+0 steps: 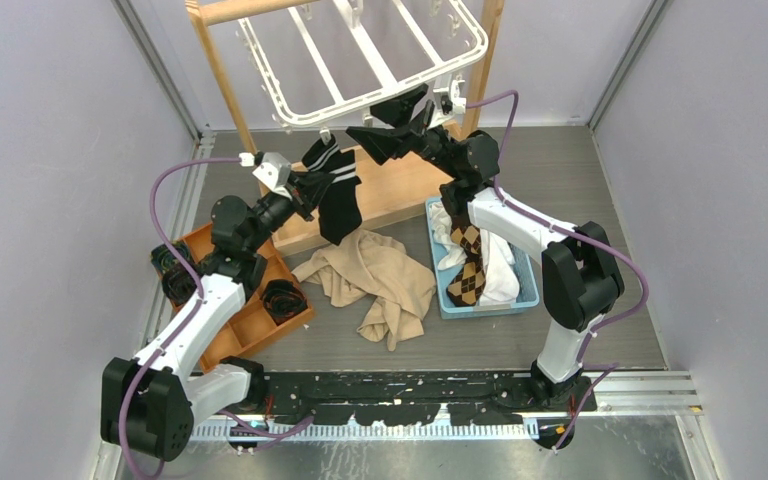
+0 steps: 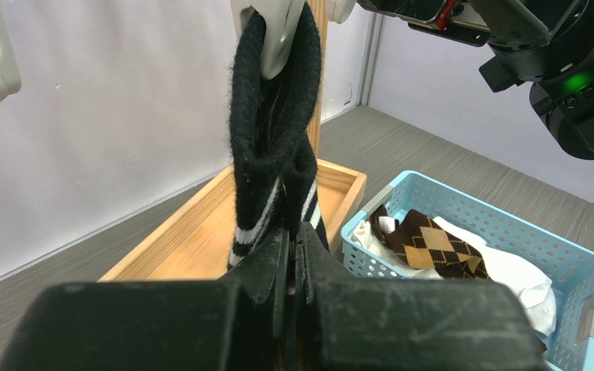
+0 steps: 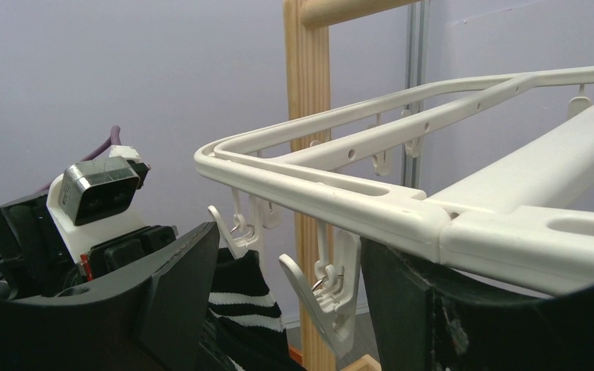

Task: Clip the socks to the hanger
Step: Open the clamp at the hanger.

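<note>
Socks [image 1: 470,260] are lying in a blue plastic basket [image 1: 495,308] full of holes, below the hanger [image 1: 360,98], a white plastic frame with holes and slots in its bars. One fuzzy black sock [image 2: 274,131] with white stripes is hanging under the hanger's near edge, its top reaching up around a small white clip [image 2: 278,31]. The left gripper [image 2: 298,255] is pinching this sock tight at the stripes. The right gripper [image 3: 286,309] is standing wide open under the hanger's corner, holding nothing, with another clip [image 3: 329,297] dangling between its fingers.
</note>
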Controlling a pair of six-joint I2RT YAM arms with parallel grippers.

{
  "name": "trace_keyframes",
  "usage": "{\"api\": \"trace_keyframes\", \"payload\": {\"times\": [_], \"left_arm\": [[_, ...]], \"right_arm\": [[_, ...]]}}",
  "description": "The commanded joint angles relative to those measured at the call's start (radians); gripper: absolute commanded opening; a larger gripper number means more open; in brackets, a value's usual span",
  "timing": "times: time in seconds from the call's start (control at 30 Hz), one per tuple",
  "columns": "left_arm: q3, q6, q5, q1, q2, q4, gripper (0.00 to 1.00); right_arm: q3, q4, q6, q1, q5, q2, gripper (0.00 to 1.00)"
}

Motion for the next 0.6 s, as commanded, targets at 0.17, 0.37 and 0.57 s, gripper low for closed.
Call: {"api": "trace_keyframes", "payload": {"times": [0.17,0.37,0.57], "left_arm": [[0.042,-0.008,-0.021,0.010,-0.004,0.051,0.00],[0.045,-0.009,-0.023,0.010,-0.004,0.052,0.00],[0.045,-0.011,-0.028,0.011,-0.005,0.051,0.00]], "right_arm": [[0.012,0.058,0.012,-0.006,-0.006,-0.043,0.71],[0.009,0.052,0.010,-0.007,-0.002,-0.049,0.69],[0.009,0.048,0.011,-0.007,-0.002,-0.052,0.64]]}}
